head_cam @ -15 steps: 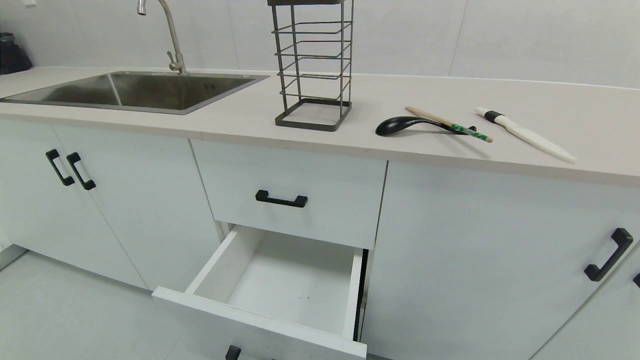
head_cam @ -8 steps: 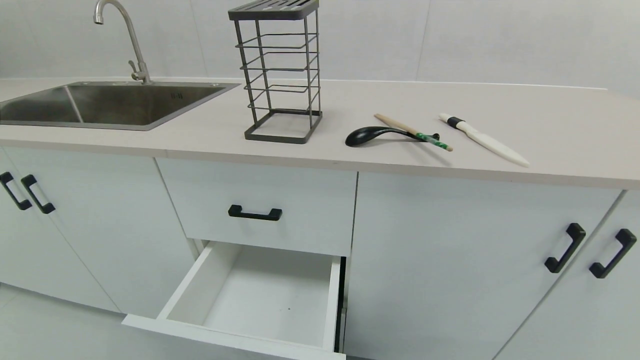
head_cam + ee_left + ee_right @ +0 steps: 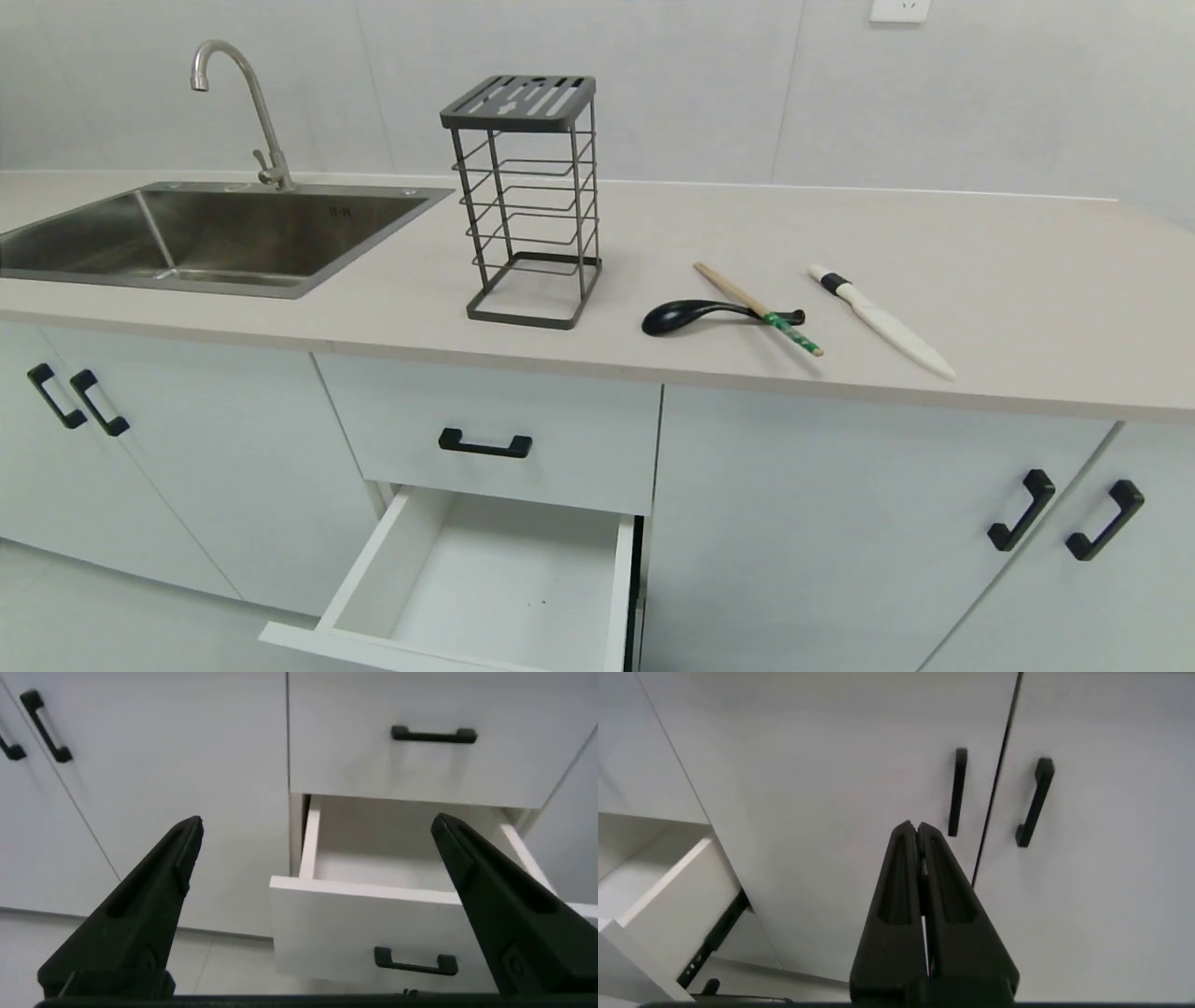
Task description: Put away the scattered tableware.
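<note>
1. The whole head view has shifted over the last second, so the camera has moved and not the things. The black spoon (image 3: 686, 317), the chopsticks (image 3: 758, 308) and the white knife (image 3: 882, 322) lie as before on the countertop (image 3: 980, 243), to the right of the wire rack (image 3: 527, 201)
2. We judge that nothing is put away yet and that we are only lining up on the tableware
3. Our left hand (image 3: 316, 831) is spread wide and holds nothing; it faces the open lower drawer (image 3: 374, 891). Our right hand (image 3: 921, 831) is pressed closed on nothing, in front of the cupboard doors
4. In the head view the picture's edge cuts off the drawer's front. The chopsticks cross the spoon's handle and hide part of it. We cannot tell whether there is one stick or a pair
</note>
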Available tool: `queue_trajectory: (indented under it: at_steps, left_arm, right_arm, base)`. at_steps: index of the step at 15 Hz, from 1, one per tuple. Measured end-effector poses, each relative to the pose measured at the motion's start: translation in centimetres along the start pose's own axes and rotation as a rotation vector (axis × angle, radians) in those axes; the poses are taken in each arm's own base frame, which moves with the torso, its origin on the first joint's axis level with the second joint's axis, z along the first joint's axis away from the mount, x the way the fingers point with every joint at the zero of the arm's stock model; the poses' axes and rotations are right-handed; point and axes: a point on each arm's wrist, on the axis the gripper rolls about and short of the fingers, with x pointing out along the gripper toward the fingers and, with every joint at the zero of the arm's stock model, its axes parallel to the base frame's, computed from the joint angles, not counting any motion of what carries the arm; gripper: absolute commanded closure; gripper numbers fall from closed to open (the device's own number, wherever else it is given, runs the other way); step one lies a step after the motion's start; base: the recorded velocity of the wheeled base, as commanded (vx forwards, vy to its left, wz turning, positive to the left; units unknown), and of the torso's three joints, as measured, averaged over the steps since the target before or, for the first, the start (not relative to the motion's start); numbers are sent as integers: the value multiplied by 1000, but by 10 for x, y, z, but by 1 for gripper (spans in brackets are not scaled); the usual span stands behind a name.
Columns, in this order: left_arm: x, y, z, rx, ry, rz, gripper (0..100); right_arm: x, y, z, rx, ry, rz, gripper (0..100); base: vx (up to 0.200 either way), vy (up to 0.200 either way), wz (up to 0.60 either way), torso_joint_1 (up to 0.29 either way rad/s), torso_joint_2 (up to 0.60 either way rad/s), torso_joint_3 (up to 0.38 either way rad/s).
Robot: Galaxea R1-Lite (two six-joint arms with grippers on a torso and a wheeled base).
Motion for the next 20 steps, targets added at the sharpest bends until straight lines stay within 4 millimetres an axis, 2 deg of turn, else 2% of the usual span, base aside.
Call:
queue_trajectory:
  at_steps: [4,11,19,20]
  left_arm:
    - [0,0,0,0,0,0,0]
    - [0,0,0,0,0,0,0]
    - [0,0,0,0,1,0,0]
    - [0,0,0,0,1,0,0]
  right_arm:
    - [0,0,0,1,1,0,100]
    - [0,0,0,4,0,0,100]
    - [0,0,0,-8,0,4,100]
    - [0,0,0,-23,-1,14,0]
  base:
    - [0,0,0,124,-486,-226]
    - [0,0,0,312,-447,-219]
    - [0,0,0,17,-27,-11]
    - [0,0,0,0,0,0]
